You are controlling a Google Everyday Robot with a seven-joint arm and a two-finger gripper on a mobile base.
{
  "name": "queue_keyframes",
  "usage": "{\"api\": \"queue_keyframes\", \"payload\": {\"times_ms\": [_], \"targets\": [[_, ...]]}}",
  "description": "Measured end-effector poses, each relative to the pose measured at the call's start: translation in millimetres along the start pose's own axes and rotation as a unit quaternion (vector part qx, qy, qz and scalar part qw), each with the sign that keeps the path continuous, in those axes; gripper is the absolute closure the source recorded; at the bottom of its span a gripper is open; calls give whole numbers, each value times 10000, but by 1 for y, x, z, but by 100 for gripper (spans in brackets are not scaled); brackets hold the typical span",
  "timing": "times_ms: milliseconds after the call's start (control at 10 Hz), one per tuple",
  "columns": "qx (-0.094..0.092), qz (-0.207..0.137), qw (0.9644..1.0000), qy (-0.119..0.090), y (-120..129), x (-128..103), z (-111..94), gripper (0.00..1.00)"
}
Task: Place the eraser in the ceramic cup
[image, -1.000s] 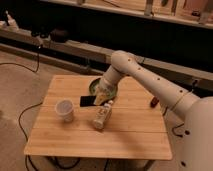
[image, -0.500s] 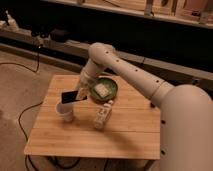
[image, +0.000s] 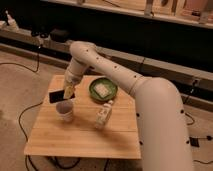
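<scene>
A white ceramic cup stands on the left part of the wooden table. My gripper hangs just above the cup's rim, reaching in from the right. It is letting go of a flat black eraser. The eraser sticks out to the left of the gripper, above and slightly left of the cup's opening.
A green bowl holding something pale sits at the table's back middle. A pale bottle stands right of the cup. My white arm spans the table's right side. Cables lie on the floor at the left.
The gripper has carried the eraser leftward, from beside the green bowl to just above the cup. The cup, the bowl and the bottle have not moved.
</scene>
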Motion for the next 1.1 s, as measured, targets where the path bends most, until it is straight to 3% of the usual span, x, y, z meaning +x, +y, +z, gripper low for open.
{"api": "queue_keyframes", "payload": {"times_ms": [300,600,1100], "targets": [[321,-334,9989,109,-15,21,17,34],[454,-289,9985,-54,-41,15,12,34],[314,234,9989,261,-64,-19,-8,34]]}}
